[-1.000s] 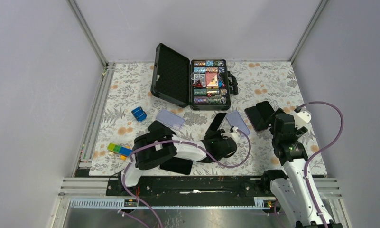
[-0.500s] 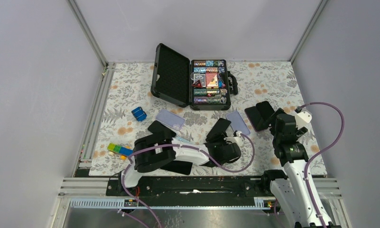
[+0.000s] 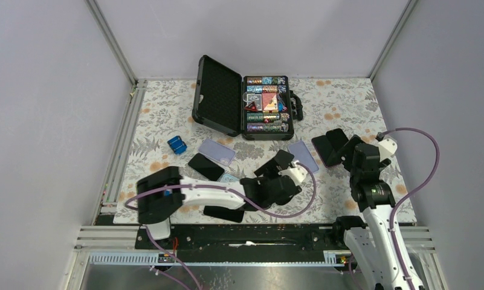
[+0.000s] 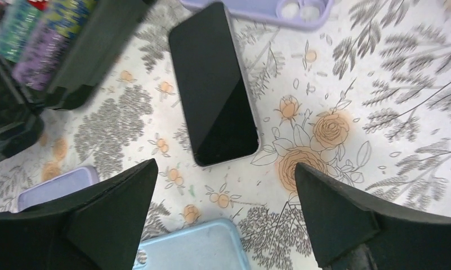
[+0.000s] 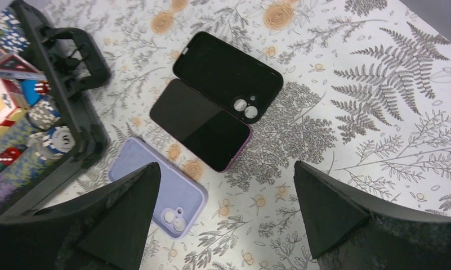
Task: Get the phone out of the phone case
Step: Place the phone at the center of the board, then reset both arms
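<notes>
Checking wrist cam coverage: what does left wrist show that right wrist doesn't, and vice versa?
Left wrist only: a bare black phone lying flat, a light blue case. Right wrist only: a black case right beside a pink-edged phone. Both: the floral cloth, the open chip case, and a lilac case with camera cutouts, probably the same one.

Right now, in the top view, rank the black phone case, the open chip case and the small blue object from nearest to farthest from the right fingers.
1. black phone case: right side, closest.
2. open chip case: back, middle.
3. small blue object: far left.
</notes>
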Controlling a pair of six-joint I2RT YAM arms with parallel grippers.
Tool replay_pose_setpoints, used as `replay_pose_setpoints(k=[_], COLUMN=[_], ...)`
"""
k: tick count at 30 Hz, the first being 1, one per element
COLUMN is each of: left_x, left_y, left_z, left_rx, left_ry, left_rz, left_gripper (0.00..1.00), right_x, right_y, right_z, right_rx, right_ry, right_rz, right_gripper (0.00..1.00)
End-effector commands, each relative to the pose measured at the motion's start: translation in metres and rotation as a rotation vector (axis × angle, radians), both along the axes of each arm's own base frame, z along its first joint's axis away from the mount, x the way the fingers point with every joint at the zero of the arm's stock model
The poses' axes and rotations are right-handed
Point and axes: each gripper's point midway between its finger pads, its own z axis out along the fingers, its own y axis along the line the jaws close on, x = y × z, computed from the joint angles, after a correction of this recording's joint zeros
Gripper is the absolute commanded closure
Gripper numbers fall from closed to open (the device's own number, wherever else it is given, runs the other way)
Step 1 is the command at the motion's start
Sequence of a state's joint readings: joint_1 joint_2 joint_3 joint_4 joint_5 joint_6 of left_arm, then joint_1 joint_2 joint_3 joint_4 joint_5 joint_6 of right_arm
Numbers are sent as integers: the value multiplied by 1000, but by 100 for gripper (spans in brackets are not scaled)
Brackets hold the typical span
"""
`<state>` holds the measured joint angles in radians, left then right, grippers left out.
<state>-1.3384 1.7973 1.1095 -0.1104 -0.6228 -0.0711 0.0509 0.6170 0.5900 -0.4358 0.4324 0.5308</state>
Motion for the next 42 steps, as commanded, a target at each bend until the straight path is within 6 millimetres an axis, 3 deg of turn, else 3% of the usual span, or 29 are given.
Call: replay_pose_setpoints(k=[1,6,9,15,18,24,29,34,42], left_x=[-1,-3,-2,-1,-1,-6,-9,-12,-10], left_y=[-4,30,66,154,196,263,299,316,314], left_z=[82,167,208,261,274,291,296,296,295], left_rx=[-253,-498,-640,-837,-882,-974,-1035,-1068,-1058], left_ry=[-43,-118,-183,-293,-332,-386,-405,-404,-406], left_rz=[8,35,93,266,353,468,536,564,572], left_gripper=[1,1,1,1,1,1,1,1,1], right_x=[6,5,0,-23,-38,-70,-89,-100,-102], right_y=[7,20,25,26,23,14,7,1,-1], right_z=[37,63,86,140,168,207,223,229,228], right_rx=[12,38,38,5,-21,-55,-68,-75,-81], right_ry=[-94,-170,-231,-404,-495,-637,-710,-753,-759], right_rz=[54,123,161,195,191,150,113,80,71], right_gripper=[6,7,7,6,1,0,0,0,0])
